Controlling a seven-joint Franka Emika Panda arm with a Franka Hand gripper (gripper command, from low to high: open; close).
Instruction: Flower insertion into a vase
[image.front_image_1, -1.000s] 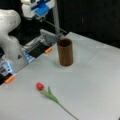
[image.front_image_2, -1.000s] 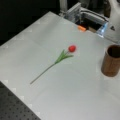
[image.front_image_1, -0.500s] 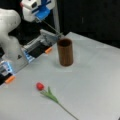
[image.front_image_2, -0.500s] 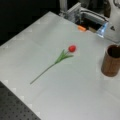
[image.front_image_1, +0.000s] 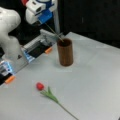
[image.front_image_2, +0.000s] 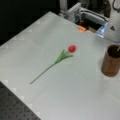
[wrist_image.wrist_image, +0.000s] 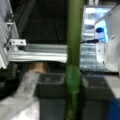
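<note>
The grey table (image.front_image_1: 100, 75) is filling most of both front views, and the white robot arm (image.front_image_1: 10, 32) is standing at a front view's left, beside the table. The gripper (image.front_image_1: 41, 21), white with a blue part, is hanging at a front view's top, above and to the left of the vase. It is closed on a thin green stem (image.front_image_1: 53, 32), and this stem is slanting down from the gripper to the mouth of the vase, where its lower end is reaching the rim. In the wrist view the same stem (wrist_image.wrist_image: 74, 62) is running upright through the middle of the picture, between the dark parts of the gripper.

The vase (image.front_image_1: 65, 52) is standing upright on the table, near the far edge; in a front view it (image.front_image_2: 111, 63) is showing at the right edge. It is dark brown and straight-sided.

A second flower (image.front_image_1: 48, 93), with a red head and green leaves, is lying flat on the table, well apart from the vase; in a front view (image.front_image_2: 62, 56) its long stem is pointing to the bottom left.
</note>
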